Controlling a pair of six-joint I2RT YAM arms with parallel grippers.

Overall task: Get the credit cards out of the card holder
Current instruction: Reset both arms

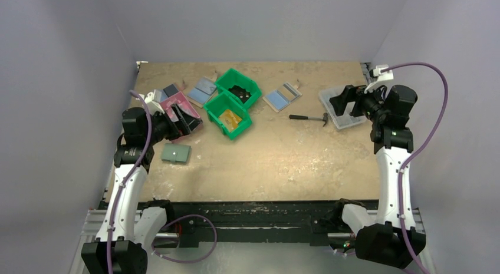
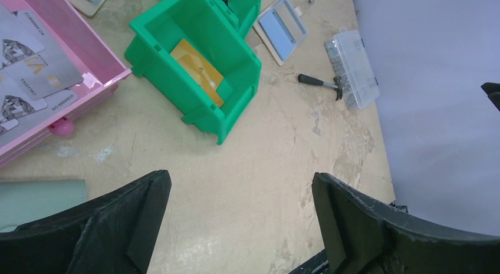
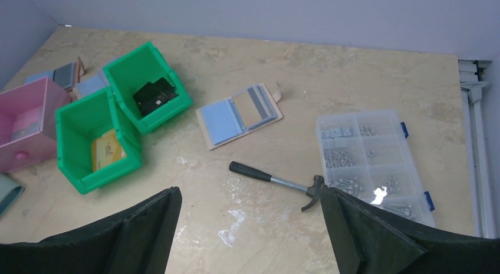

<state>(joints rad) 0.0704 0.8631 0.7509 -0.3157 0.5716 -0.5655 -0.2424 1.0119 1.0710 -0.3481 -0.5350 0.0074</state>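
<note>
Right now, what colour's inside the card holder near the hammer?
Card holder: light blue, striped grey; right wrist.

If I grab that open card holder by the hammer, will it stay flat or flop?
Likely floppy: the card holder lies open, two thin panels joined at a fold. It looks light, so a push would probably slide it on the table.

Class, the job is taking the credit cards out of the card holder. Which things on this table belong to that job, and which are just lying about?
Belongs to the job:
- card holder, lying open
- sage-green card holder, closed
- yellow-orange card in a green bin
- grey credit cards in the pink tray

Just lying about:
- hammer
- clear parts box
- second green bin
</note>
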